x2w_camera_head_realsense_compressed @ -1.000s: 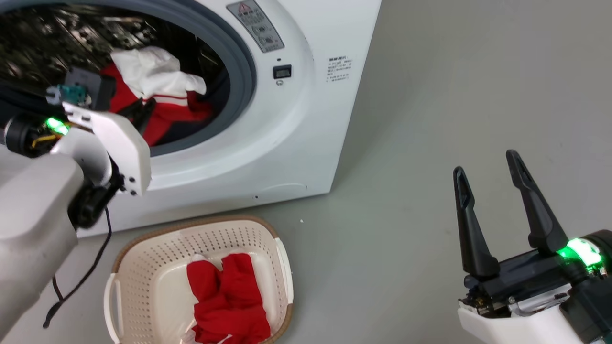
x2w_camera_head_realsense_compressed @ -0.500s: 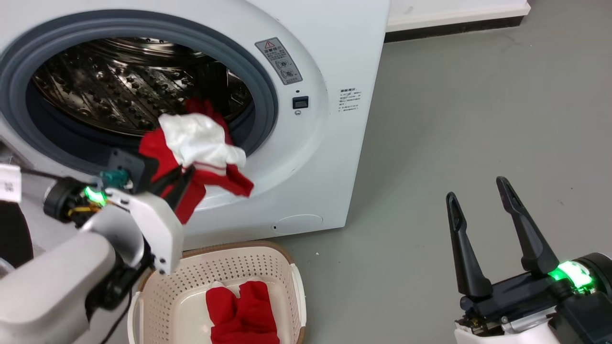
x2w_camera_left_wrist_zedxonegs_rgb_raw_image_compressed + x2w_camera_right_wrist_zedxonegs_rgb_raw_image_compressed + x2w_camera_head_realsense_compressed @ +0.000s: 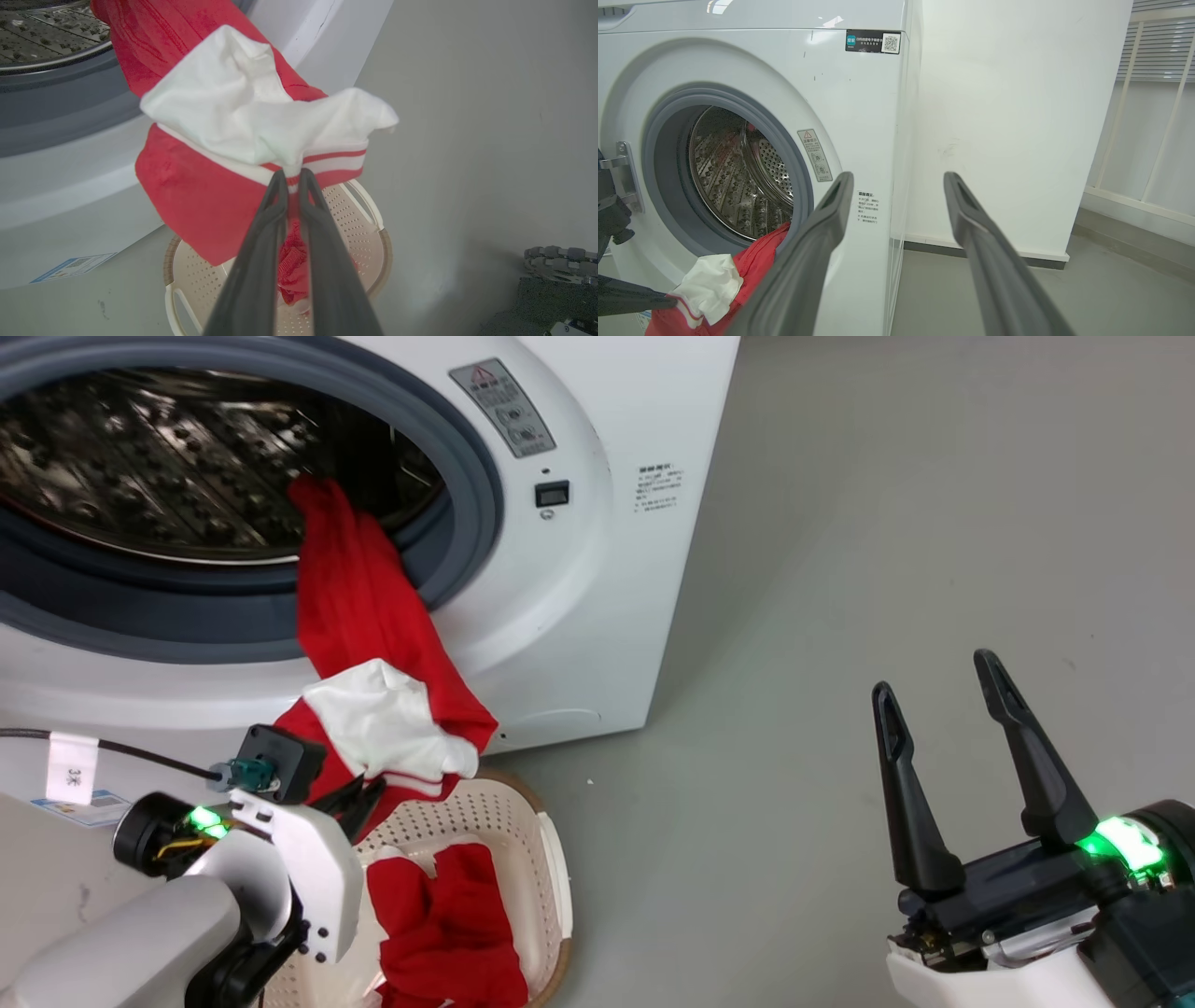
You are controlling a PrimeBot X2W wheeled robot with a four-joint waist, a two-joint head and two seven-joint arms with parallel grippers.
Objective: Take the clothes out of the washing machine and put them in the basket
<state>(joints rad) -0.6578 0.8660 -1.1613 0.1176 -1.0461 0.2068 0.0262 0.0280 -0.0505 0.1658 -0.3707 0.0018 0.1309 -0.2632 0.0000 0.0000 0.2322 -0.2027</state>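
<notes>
One red garment [image 3: 364, 588] stretched lengthwise from the washing machine [image 3: 579, 616] drum down to the left gripper [image 3: 289, 175], clamped tight on its striped hem above the basket [image 3: 551, 859]; right gripper [image 3: 940, 679] splayed wide, empty, farther off.

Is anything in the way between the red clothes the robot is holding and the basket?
Nothing visible blocks it. The left gripper holds the red garment just above the basket; only its far end trails back into the washing machine.
</notes>
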